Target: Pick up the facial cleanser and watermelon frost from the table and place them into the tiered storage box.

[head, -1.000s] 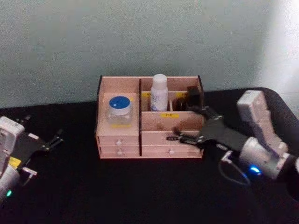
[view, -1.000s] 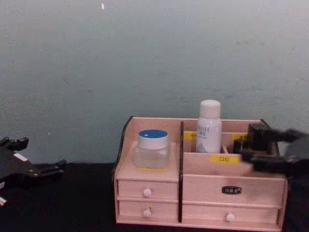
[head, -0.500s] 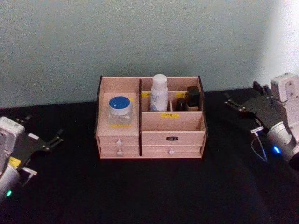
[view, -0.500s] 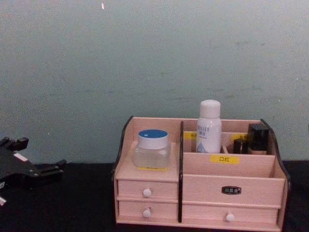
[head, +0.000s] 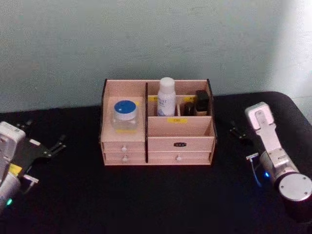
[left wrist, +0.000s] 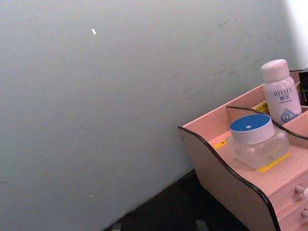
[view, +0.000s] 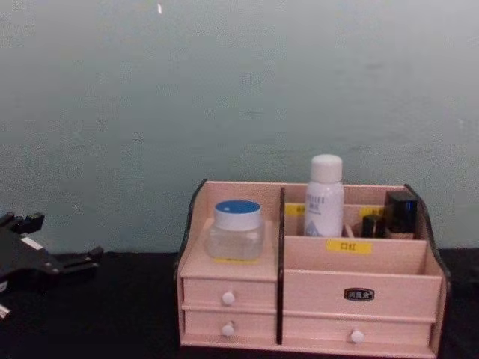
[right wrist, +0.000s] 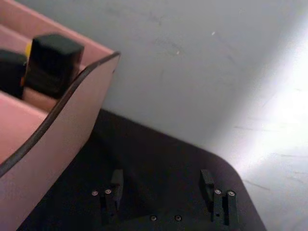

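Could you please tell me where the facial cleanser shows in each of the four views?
Head view: facial cleanser, upright in the tiered storage box, back row.
Chest view, right of the dark divider.
Left wrist view, behind the watermelon frost.
Right wrist view: not in it.
Shared landmark: the box.

Bare black table [head: 156,195] surrounds the tiered storage box [head: 157,141]; wall [head: 146,39] behind.

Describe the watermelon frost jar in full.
The watermelon frost is a squat round clear jar with a flat bright blue lid, closed and upright. It stands on the left shelf of the tiered storage box, above the two left drawers, by a yellow label. The facial cleanser stands apart in the next compartment. Nothing grips it.
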Tool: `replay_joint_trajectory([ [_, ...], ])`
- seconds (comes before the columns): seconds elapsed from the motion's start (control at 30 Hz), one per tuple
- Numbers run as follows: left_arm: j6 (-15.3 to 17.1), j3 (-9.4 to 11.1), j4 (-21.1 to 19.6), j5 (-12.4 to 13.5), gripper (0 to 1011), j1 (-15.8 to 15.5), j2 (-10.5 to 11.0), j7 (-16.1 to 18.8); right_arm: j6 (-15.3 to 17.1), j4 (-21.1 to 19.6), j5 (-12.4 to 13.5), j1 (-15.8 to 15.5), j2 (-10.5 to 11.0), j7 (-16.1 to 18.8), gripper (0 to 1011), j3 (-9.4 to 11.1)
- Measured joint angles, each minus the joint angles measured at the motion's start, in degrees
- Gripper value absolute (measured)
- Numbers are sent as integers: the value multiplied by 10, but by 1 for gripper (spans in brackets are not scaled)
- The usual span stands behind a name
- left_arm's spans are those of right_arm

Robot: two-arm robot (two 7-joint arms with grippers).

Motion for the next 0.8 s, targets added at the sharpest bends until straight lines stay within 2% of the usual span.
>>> replay_joint_trajectory([
  [0.13, 0, 0, 0, 0, 1001, 0, 0, 0, 1, 15, -4, 4, -5, 6, 1002, 1],
  [0.8, 0, 0, 0, 0, 1001, 0, 0, 0, 1, 10, -4, 3, -3, 6, 1002, 0],
])
